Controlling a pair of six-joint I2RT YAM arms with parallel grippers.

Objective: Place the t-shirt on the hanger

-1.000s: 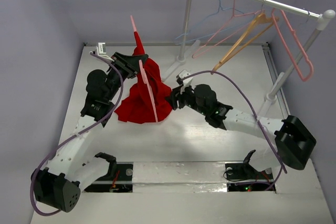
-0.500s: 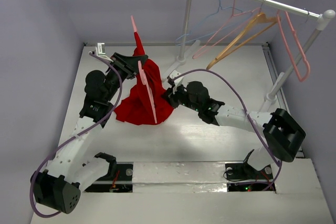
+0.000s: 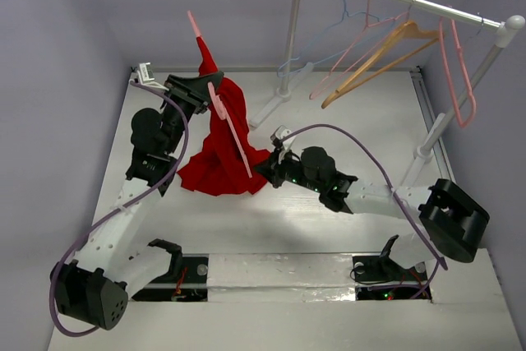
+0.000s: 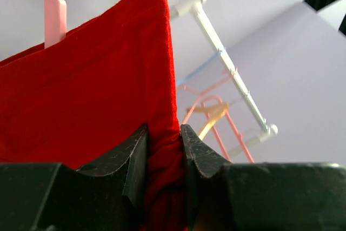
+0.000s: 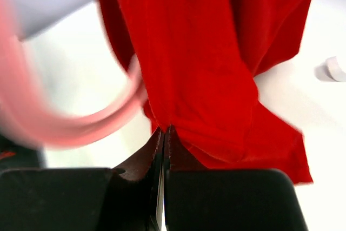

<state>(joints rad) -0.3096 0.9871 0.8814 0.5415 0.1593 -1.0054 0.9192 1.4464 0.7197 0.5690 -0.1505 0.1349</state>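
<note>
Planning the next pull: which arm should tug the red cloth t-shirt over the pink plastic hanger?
Probably right: the right gripper pinches the red cloth t-shirt low down; the left gripper holds its top up.

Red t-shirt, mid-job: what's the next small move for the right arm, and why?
Probably ease the right gripper toward the near edge, stretching the hem. It looks shut on the lower edge of the red cloth t-shirt, while the left gripper clamps bunched cloth by the pale pink plastic hanger, and the body hangs slack.
</note>
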